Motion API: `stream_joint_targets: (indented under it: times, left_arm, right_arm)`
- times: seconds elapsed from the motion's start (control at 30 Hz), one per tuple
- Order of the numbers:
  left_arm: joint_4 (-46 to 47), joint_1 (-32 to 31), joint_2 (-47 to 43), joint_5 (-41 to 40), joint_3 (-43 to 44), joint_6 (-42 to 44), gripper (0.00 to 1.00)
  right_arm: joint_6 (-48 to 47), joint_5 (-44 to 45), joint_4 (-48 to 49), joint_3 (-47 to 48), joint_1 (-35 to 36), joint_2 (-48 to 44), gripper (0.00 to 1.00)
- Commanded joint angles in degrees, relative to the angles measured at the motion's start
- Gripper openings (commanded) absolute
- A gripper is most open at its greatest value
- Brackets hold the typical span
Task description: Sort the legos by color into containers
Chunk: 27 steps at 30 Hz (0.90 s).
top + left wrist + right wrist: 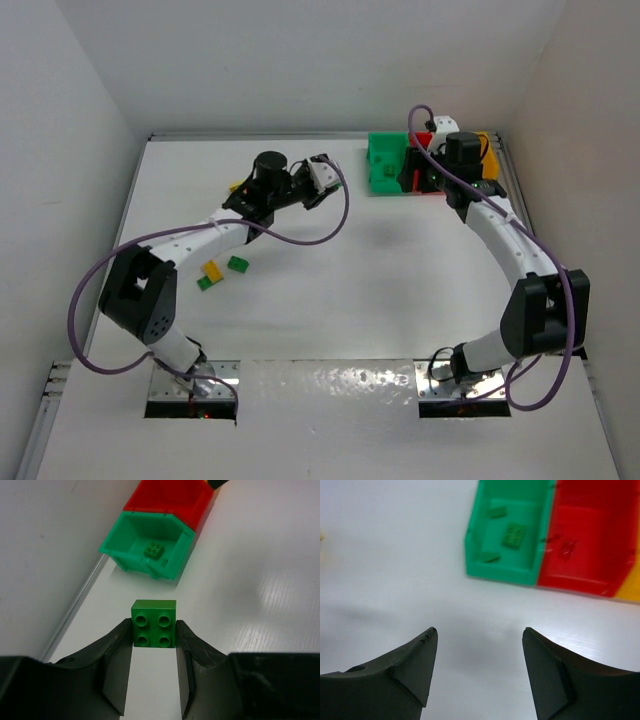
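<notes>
My left gripper (153, 628) is shut on a green lego (154, 614), studs up, held above the table; from above that gripper (322, 172) is left of the containers. Ahead stands the green bin (176, 544) with a green brick (154, 550) inside, and the red bin (167, 502) behind it. My right gripper (480, 632) is open and empty over bare table, close in front of the green bin (475, 555) and the red bin (600, 582). One green brick lies in the green one, and red pieces (567, 547) in the red one.
The yellow bin (486, 150) ends the row at the back right. Loose legos lie near the left arm: a green one (238, 263), a yellow one (212, 269), another green one (204, 283) and a yellow one (235, 186). White walls enclose the table.
</notes>
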Motion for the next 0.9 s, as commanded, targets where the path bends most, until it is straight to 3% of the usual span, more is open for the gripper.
stream_joint_targets:
  times: [0.0,0.1,0.27,0.43,0.87]
  left_arm:
    - [6.4,-2.5,0.3,3.1,1.5,7.4,0.00]
    - [7.3,-2.6,-0.6,5.9,0.7,10.9,0.00]
    - [7.2,-2.6,-5.5,11.6,-4.8,16.4,0.00]
    - [3.7,-2.7,-7.5,13.9,-6.0,15.3,0.00]
    - [2.7,-3.1,-9.2,12.4,-6.4,13.5,0.00]
  right_arm:
    - [3.3,-13.4,-4.1,4.7,0.6,-1.6,0.67]
    - [7.7,-22.4,-3.5,4.4,0.8,-2.3,0.64]
    - [17.4,-33.6,10.9,-1.0,4.1,-4.7,0.61]
    - [21.4,-36.4,16.2,-2.5,7.5,-5.2,0.60]
    - [20.3,-32.6,14.7,-3.0,11.2,-3.3,0.60]
